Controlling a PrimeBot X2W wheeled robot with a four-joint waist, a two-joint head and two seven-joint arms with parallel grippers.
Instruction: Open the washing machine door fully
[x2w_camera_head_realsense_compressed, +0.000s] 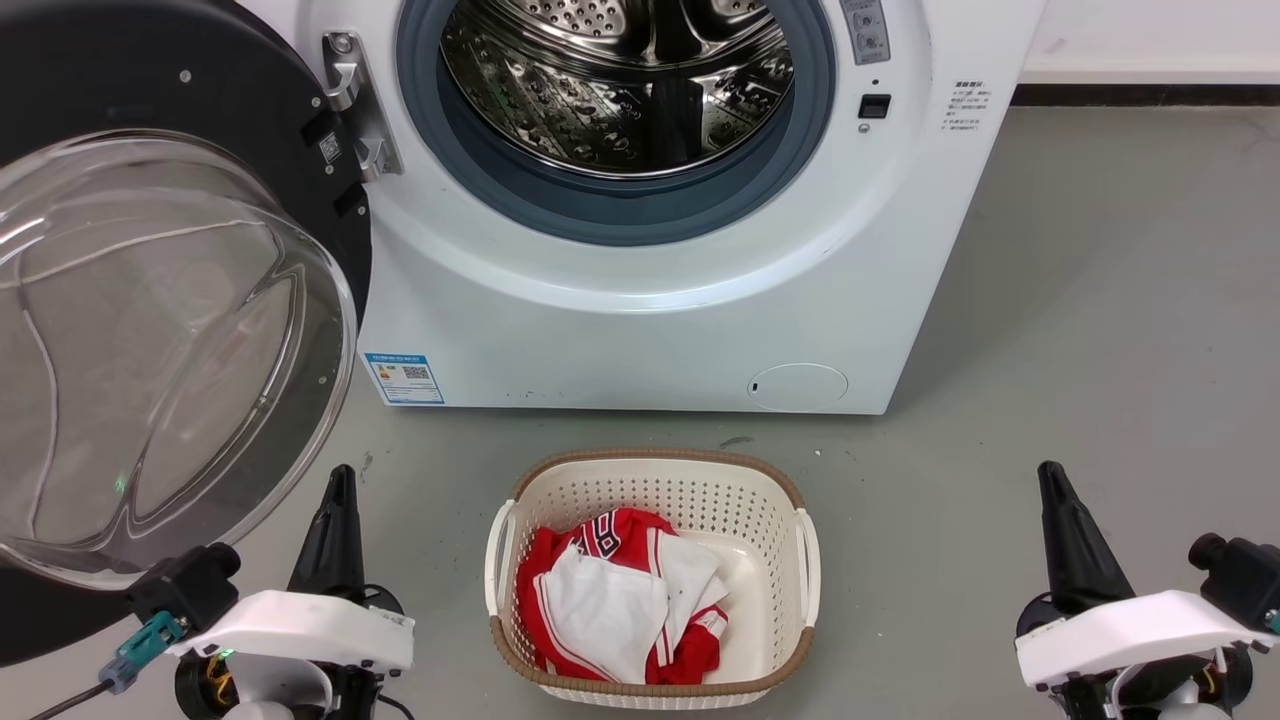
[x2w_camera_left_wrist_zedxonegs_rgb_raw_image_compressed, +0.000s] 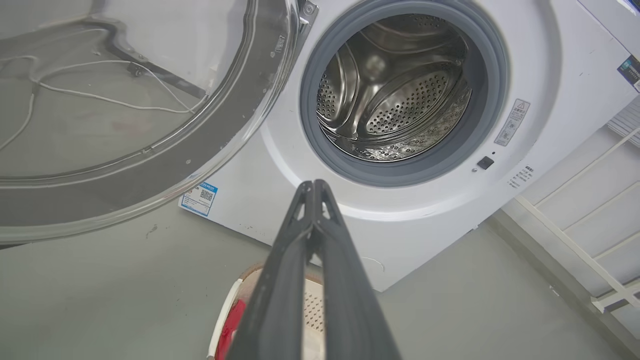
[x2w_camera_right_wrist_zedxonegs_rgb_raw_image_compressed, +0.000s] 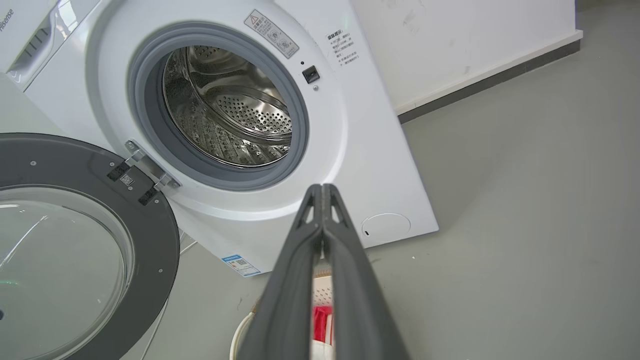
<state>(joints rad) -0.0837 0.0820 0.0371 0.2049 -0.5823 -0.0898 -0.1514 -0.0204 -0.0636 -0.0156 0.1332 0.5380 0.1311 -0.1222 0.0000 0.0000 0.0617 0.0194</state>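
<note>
Washing machine door (x2w_camera_head_realsense_compressed: 170, 330) stands wide open at the left; both grippers are low and near.
The door hangs from its hinge on the left of the washing machine (x2w_camera_head_realsense_compressed: 640, 310), baring the steel drum (x2w_camera_head_realsense_compressed: 620, 80). Left gripper (x2w_camera_head_realsense_compressed: 342, 472) and right gripper (x2w_camera_head_realsense_compressed: 1048, 470) flank a cream laundry basket (x2w_camera_head_realsense_compressed: 650, 460) of red-and-white clothes (x2w_camera_head_realsense_compressed: 610, 600), each with fingers pressed together, holding nothing.

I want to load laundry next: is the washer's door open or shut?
Open: the round black glass-bowled door stands swung aside on its hinge, baring the white machine's perforated steel drum.
</note>
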